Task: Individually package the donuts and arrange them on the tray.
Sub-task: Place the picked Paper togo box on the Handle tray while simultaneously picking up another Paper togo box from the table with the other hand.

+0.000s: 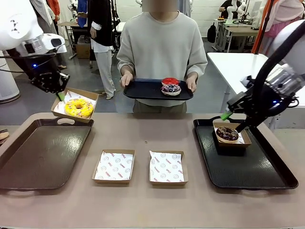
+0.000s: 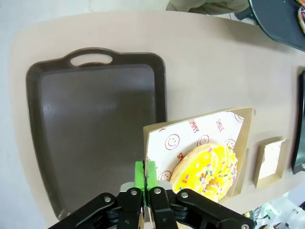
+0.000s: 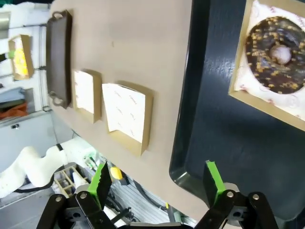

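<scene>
My left gripper (image 2: 145, 181) is clamped on the rim of the paper-lined cardboard box (image 2: 200, 131), I judge to keep its pads off the yellow-iced sprinkled donut (image 2: 207, 171), over the brown plastic tray (image 2: 95, 129)'s edge. My right gripper (image 3: 156, 183) hangs apart above the boxed chocolate donut (image 3: 276, 55) on the black tray (image 3: 214, 119). Two empty lined boxes (image 1: 114, 166) lie between, clear of both arms

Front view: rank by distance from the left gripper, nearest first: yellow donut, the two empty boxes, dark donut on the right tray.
1. yellow donut, in the box that the left gripper pinches, far left.
2. left empty box, table centre-left.
3. right empty box, centre-right.
4. dark donut, boxed on the right tray, far right.
</scene>
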Controlling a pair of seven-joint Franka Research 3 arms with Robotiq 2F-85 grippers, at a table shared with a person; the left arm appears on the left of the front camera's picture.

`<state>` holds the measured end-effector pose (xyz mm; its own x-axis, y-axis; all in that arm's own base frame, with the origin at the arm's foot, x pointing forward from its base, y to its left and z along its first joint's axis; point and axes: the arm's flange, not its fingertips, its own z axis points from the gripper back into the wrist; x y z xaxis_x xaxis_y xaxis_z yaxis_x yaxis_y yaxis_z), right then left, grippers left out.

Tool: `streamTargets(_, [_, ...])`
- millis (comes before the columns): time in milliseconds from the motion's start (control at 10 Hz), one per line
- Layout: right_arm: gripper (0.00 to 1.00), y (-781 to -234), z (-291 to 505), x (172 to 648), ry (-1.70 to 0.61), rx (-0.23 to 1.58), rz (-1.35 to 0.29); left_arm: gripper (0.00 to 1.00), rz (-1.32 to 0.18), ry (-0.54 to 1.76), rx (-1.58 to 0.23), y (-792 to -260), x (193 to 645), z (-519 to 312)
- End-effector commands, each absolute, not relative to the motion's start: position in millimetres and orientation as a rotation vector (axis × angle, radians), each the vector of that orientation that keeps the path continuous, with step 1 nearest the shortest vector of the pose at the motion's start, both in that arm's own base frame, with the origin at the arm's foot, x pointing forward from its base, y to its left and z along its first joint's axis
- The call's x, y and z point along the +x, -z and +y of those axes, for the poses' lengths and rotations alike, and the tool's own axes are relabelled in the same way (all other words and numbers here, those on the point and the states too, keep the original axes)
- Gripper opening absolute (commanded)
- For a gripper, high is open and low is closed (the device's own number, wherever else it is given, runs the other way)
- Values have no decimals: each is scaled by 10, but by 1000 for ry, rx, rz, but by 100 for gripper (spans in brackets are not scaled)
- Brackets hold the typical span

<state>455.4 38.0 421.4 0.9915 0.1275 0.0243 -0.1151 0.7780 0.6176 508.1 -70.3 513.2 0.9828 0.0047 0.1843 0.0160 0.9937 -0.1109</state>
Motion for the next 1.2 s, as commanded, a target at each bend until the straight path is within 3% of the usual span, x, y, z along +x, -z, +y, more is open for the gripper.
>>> streamTargets(0, [100, -4025, 553, 4609, -114, 590, 44, 1, -199, 31, -157, -5013, 4959, -563])
streamTargets(300, [100, -3905, 624, 4647, -132, 666, 99, 1, -189, 30, -140, -4935, 4909, -489])
streamTargets(1100, [100, -3927, 652, 4629, -137, 636, 70, 1, -167, 14, -123, -4923, 4971, -535])
